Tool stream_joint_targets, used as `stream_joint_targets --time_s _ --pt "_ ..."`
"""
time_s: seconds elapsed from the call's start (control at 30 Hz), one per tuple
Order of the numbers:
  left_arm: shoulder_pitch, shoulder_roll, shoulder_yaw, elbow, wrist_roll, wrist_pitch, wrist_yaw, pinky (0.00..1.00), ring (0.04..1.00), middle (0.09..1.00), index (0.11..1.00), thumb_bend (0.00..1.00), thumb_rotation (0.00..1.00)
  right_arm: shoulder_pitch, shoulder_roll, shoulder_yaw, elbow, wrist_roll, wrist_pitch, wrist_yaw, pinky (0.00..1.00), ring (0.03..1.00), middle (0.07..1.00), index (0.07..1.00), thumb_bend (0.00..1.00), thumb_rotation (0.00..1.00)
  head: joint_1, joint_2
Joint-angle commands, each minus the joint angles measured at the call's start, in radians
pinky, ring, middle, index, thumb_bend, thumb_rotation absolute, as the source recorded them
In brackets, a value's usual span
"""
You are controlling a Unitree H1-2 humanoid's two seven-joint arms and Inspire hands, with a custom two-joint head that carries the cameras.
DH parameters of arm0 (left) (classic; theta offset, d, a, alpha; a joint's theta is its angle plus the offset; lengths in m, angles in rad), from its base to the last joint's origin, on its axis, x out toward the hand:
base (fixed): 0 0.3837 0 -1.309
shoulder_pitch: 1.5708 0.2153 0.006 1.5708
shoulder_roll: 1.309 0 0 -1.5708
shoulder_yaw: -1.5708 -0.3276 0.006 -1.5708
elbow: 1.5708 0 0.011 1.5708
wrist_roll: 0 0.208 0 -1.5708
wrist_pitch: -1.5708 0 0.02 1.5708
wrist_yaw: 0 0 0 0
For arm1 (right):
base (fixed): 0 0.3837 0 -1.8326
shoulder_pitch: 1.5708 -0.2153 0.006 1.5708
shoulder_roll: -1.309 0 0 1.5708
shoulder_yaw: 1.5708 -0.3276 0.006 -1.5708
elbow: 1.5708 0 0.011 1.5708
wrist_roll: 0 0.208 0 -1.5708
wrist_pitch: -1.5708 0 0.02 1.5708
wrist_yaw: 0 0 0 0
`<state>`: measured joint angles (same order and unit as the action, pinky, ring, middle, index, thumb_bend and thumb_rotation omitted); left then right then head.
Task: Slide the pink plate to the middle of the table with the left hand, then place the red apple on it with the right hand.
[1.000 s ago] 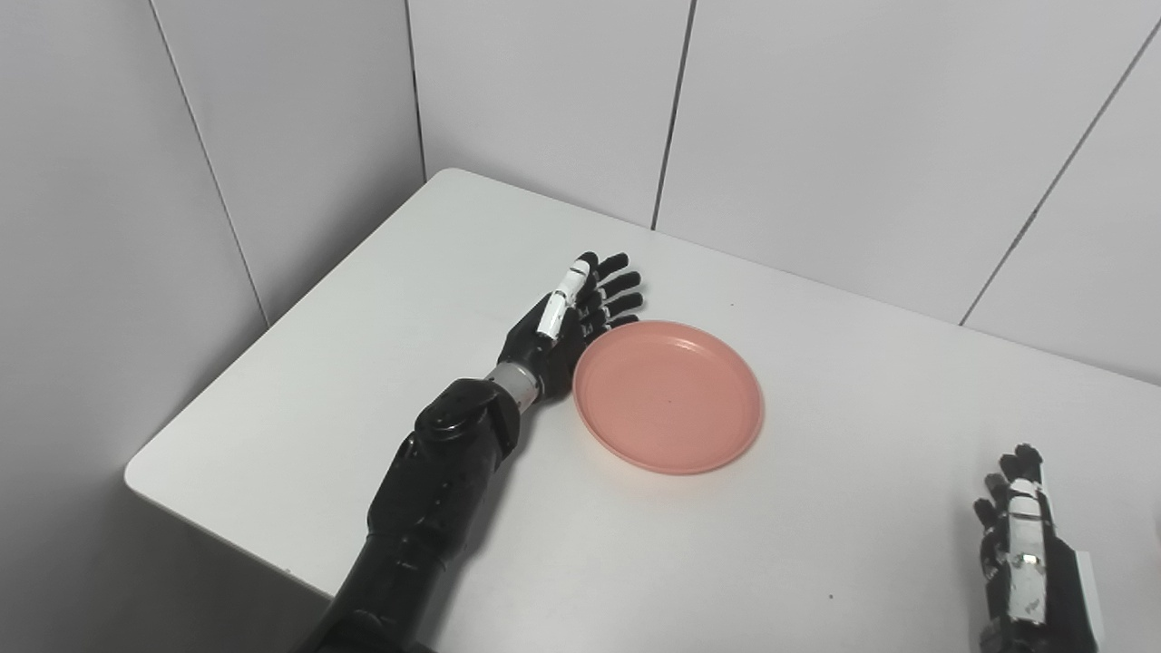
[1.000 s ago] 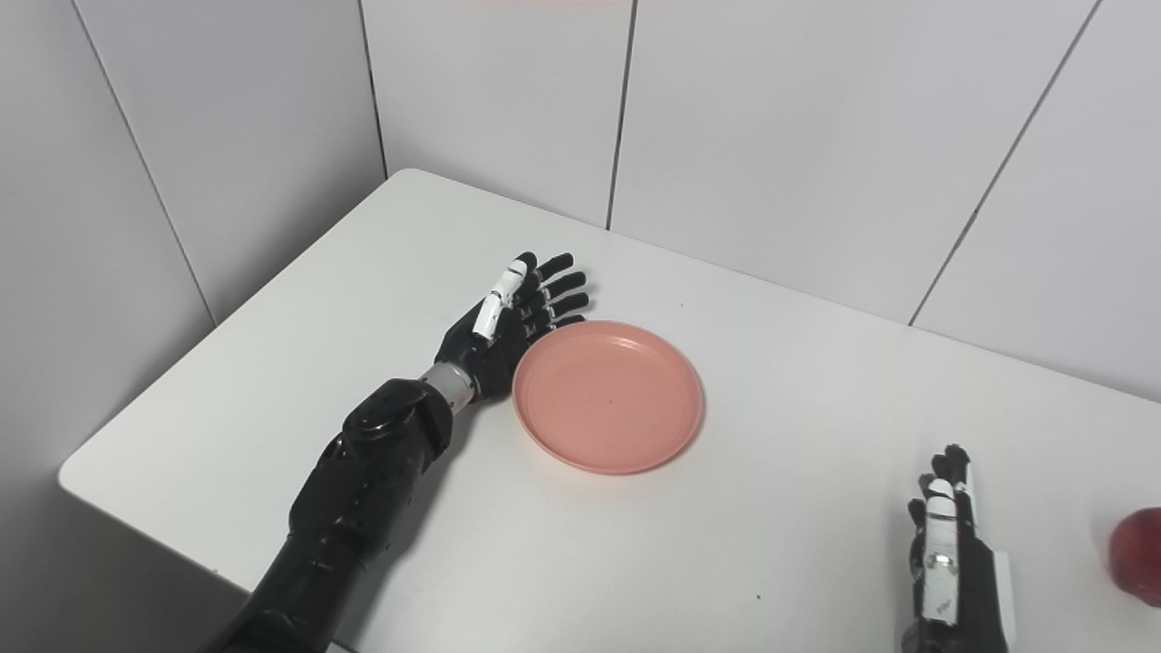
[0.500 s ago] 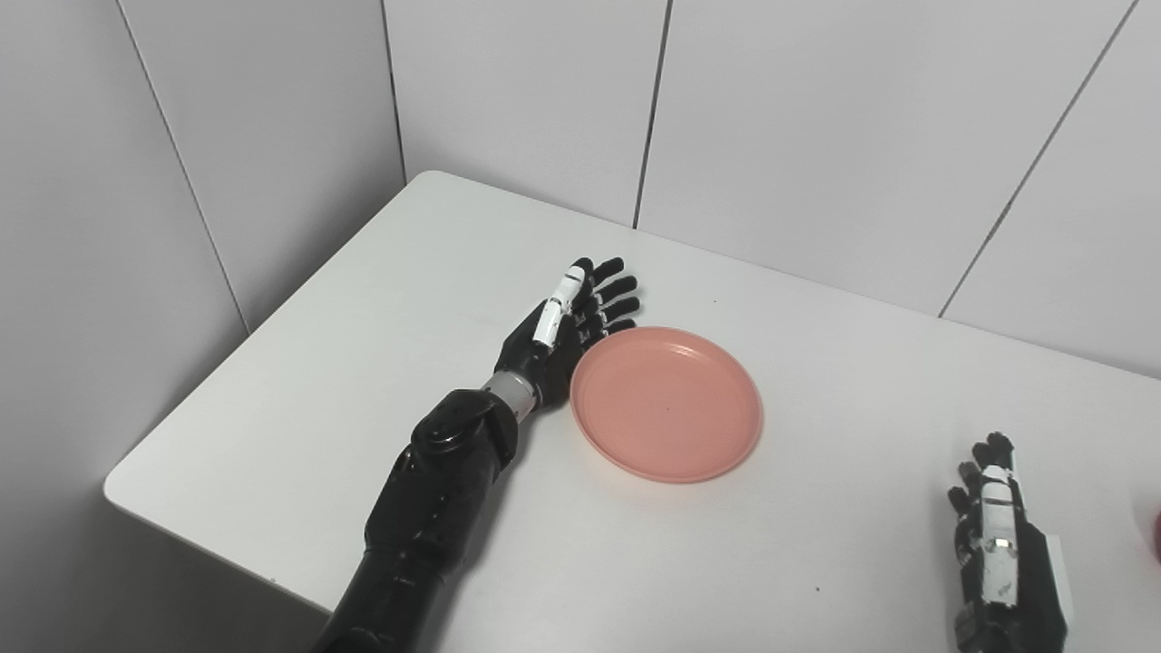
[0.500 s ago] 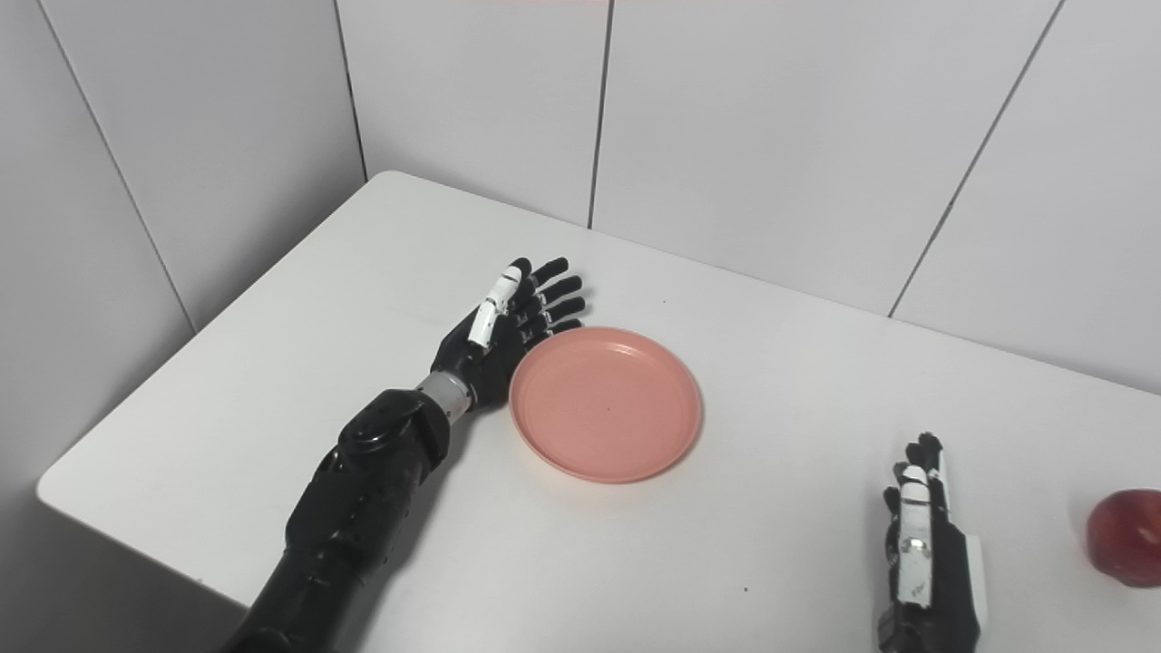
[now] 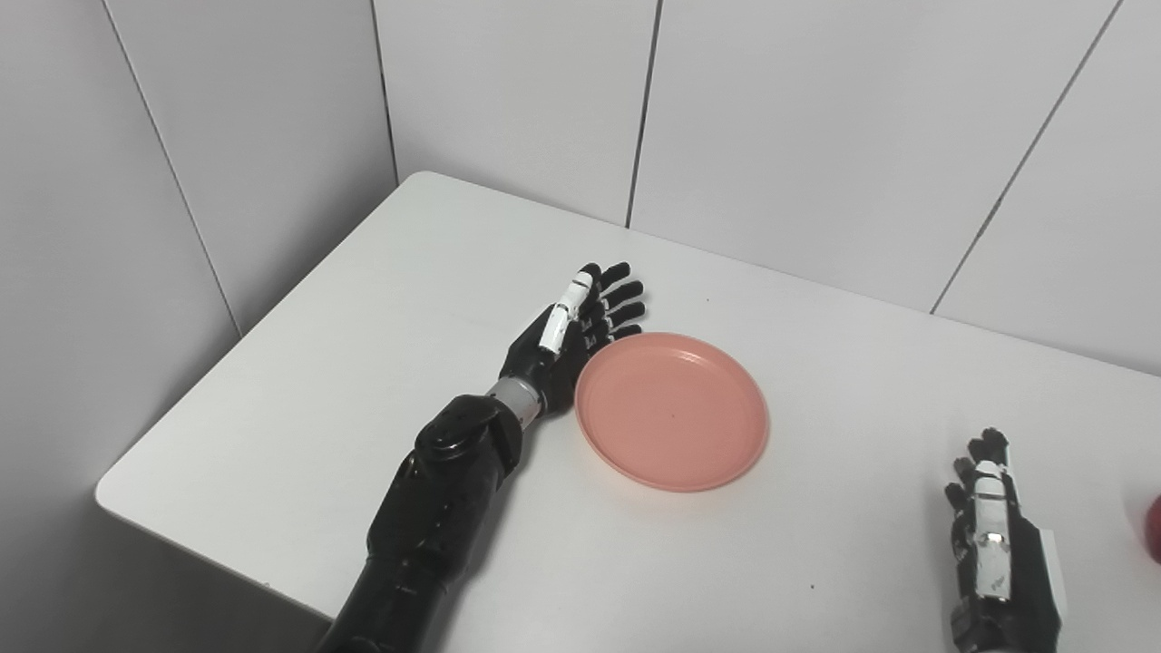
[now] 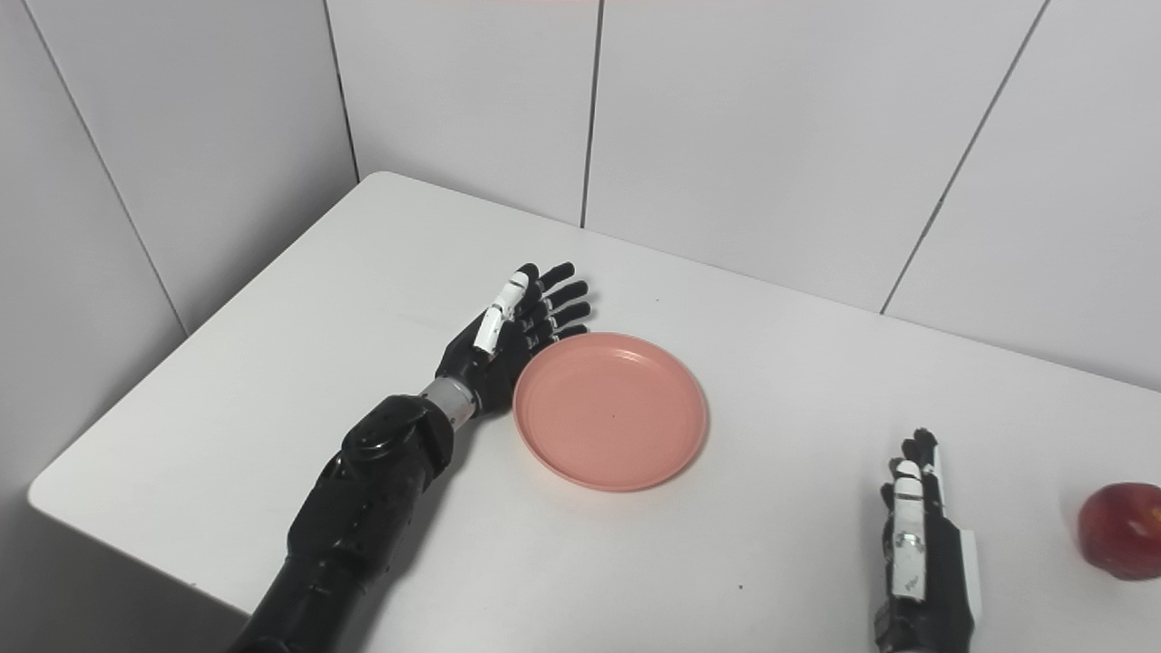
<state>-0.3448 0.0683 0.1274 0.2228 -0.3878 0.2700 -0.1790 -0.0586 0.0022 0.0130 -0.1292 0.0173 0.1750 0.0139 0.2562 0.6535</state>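
The round pink plate (image 5: 672, 410) lies flat on the white table (image 5: 363, 363), nothing on it. My left hand (image 5: 570, 328) stands on edge against the plate's left rim, open, fingers straight and pointing away. The red apple (image 6: 1121, 531) sits at the table's right side; in the left eye view only a sliver of the apple (image 5: 1154, 531) shows at the right edge. My right hand (image 6: 918, 544) rests open on the table near the bottom edge, left of the apple and well apart from it.
White wall panels (image 5: 816, 118) rise behind the table and along its left side. The table's front-left corner (image 5: 113, 485) is rounded. Bare tabletop lies between the plate and my right hand.
The camera has turned right, bringing more of the apple into view. The left hand and plate have shifted slightly right on the table. The right hand has barely moved.
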Motion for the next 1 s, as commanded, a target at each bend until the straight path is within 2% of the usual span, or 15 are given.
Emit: stream_joint_targets --time_s 0.0,0.6,0.97 --pt "0.001 -0.012 -0.012 0.000 0.000 0.022 -0.004 0.91 0.914 0.923 0.910 0.35 1.00 -0.032 0.010 0.003 -0.040 -0.010 -0.040 -0.010 1.00 0.982 0.987 0.989 0.12 1.00 -0.003 0.001" --pt "0.015 -0.056 -0.054 -0.035 0.027 0.055 0.014 0.91 0.907 0.914 0.900 0.35 1.00 -0.036 0.021 0.004 -0.045 -0.021 -0.046 -0.025 0.99 0.966 0.974 0.969 0.12 1.00 -0.055 0.021" --pt "0.037 -0.083 -0.079 -0.049 0.041 0.051 0.010 0.90 0.909 0.914 0.902 0.36 1.00 -0.040 0.025 0.010 -0.047 -0.029 -0.037 -0.028 1.00 0.979 0.987 0.980 0.11 1.00 -0.090 0.030"
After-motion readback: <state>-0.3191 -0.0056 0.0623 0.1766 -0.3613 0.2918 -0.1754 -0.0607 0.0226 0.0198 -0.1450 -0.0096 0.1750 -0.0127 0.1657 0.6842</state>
